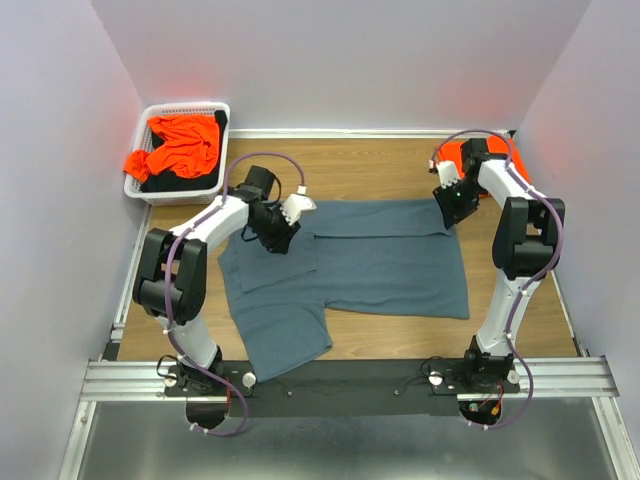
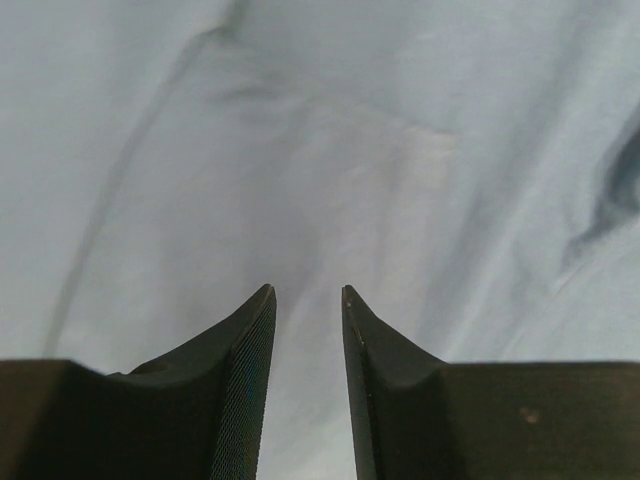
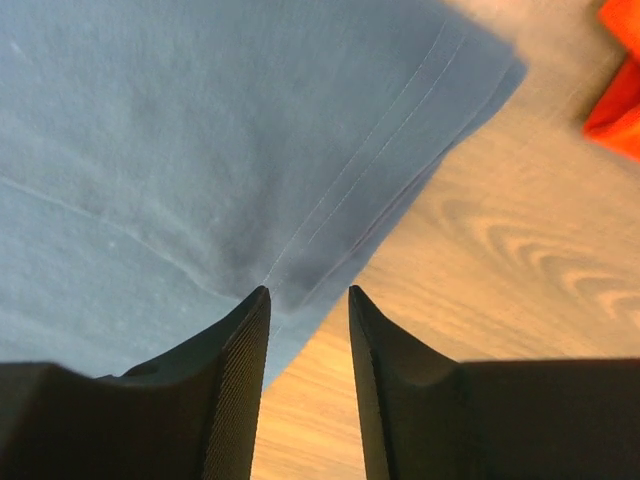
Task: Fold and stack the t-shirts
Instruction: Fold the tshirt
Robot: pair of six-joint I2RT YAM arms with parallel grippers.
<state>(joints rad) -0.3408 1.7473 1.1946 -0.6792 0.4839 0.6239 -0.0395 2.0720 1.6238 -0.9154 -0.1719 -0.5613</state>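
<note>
A slate blue-grey t-shirt [image 1: 360,265] lies spread on the wooden table, its far edge folded over toward the near side. My left gripper [image 1: 275,236] is low over its upper left part, open, with only blue cloth [image 2: 330,150] showing between the fingers [image 2: 305,292]. My right gripper [image 1: 452,205] is at the shirt's far right corner, open, its tips [image 3: 308,292] on either side of the stitched hem [image 3: 380,160] with nothing held. One orange t-shirt [image 1: 185,145] lies crumpled in the basket. Another orange one [image 1: 452,153] lies behind the right arm and shows in the right wrist view [image 3: 620,90].
A white slotted basket [image 1: 150,190] stands at the far left corner with some dark cloth under the orange shirt. White walls close in the table on three sides. Bare wood [image 1: 520,320] shows to the right of the shirt.
</note>
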